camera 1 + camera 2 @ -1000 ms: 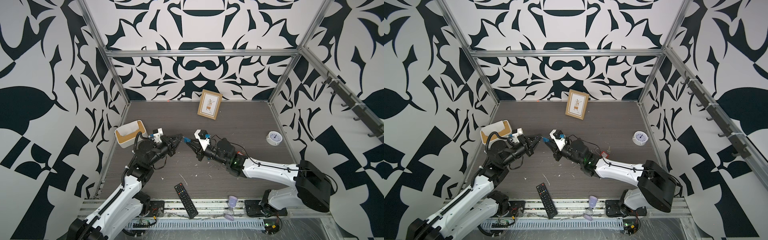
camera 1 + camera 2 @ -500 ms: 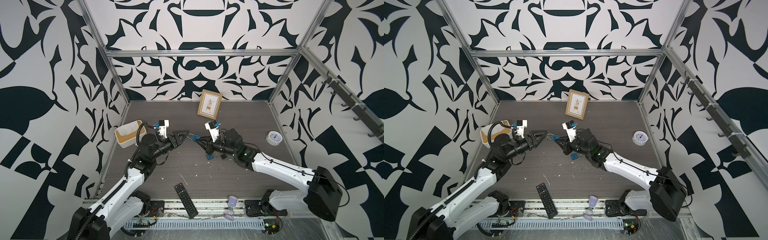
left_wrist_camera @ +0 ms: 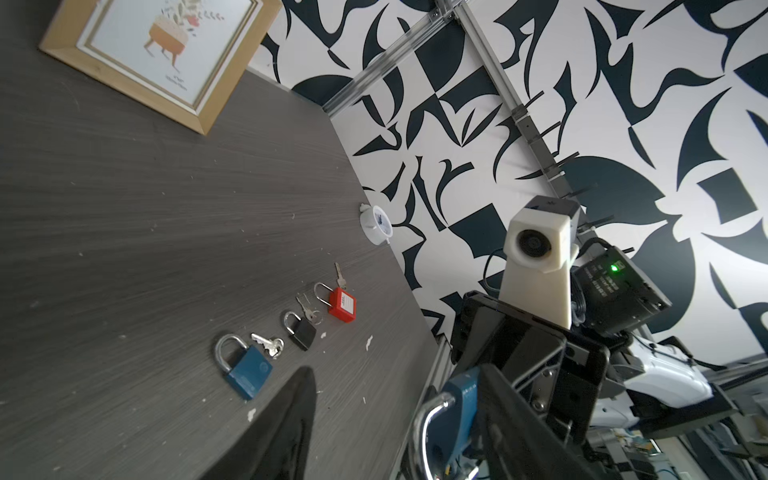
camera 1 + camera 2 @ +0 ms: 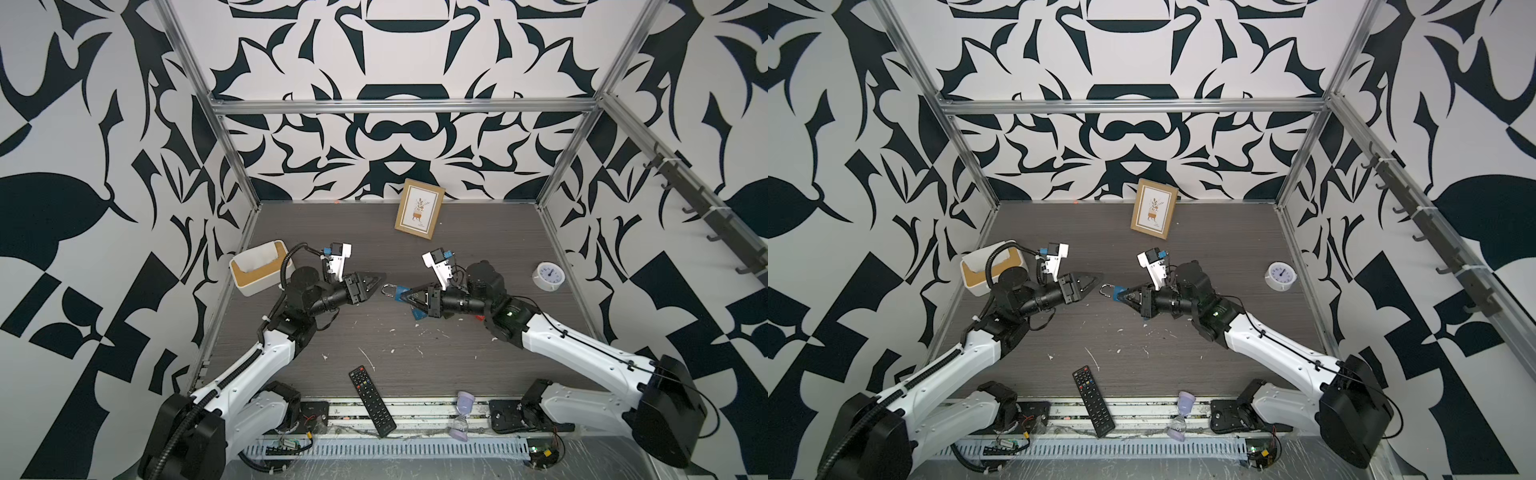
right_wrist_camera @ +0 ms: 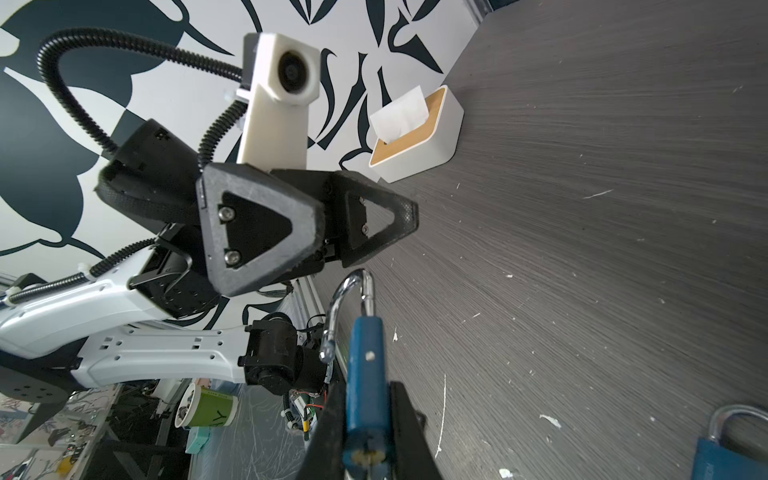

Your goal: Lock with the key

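The right gripper (image 4: pixel 405 294) pinches the blue padlock (image 5: pixel 365 374), shackle unlatched, facing the left gripper (image 4: pixel 379 279), jaws apart and empty.

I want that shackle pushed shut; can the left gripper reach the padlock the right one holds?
Probably yes: the left gripper, jaws open, faces the shackle of the padlock in the right gripper, nothing between them.

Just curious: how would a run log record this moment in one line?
right gripper: holds blue padlock | shackle: open | left gripper: open, empty
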Motion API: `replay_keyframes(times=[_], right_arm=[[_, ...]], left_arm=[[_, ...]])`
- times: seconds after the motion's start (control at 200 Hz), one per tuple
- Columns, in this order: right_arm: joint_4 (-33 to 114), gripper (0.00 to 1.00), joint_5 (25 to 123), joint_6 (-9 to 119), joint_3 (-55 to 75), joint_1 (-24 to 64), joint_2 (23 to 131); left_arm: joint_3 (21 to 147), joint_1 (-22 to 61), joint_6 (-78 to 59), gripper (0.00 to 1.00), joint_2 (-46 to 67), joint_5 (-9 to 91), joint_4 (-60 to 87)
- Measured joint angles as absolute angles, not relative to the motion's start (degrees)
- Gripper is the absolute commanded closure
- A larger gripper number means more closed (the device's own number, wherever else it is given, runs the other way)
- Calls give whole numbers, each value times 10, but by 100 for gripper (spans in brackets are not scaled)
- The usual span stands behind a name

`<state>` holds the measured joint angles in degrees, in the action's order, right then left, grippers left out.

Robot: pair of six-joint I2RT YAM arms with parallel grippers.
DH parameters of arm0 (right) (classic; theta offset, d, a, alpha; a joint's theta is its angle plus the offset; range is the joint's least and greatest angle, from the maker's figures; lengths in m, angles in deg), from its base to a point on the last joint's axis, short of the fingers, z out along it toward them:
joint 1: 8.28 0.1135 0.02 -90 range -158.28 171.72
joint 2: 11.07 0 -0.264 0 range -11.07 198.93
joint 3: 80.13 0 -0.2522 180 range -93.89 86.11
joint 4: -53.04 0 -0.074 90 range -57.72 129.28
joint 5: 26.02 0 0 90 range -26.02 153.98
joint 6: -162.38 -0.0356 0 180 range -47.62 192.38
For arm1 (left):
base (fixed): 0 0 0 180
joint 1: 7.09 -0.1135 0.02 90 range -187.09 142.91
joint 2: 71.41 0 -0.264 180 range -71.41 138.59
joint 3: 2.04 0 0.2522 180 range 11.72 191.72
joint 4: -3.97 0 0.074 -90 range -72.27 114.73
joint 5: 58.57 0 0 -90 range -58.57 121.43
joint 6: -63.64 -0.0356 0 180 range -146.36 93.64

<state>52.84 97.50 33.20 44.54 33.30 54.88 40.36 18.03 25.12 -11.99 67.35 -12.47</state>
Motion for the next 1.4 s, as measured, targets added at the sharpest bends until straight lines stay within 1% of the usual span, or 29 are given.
replay_keyframes(times=[0.06, 0.265, 0.49, 0.56, 0.91, 0.985, 1.125, 1.205, 1.295, 1.4], right_arm=[[530, 100, 977, 326, 446, 332, 549], [537, 100, 979, 319, 446, 322, 549], [541, 100, 980, 318, 452, 314, 549], [542, 100, 985, 318, 452, 313, 549], [546, 100, 1000, 316, 452, 313, 549], [546, 100, 1000, 316, 452, 313, 549], [546, 100, 1001, 316, 452, 313, 551], [548, 100, 1001, 316, 452, 313, 553], [554, 100, 1004, 315, 452, 313, 554], [569, 100, 1009, 303, 455, 310, 556]], left_arm=[[402, 180, 260, 45, -110, 687, -140], [383, 180, 275, 48, -107, 716, -188], [365, 180, 288, 56, -107, 728, -202], [365, 180, 293, 60, -107, 729, -209], [365, 181, 319, 69, -73, 738, -263], [365, 181, 330, 78, -63, 743, -283], [365, 181, 342, 83, -52, 752, -305], [365, 181, 346, 88, -52, 753, -310], [365, 180, 353, 100, -52, 754, -313], [365, 180, 352, 100, -52, 754, -322]])
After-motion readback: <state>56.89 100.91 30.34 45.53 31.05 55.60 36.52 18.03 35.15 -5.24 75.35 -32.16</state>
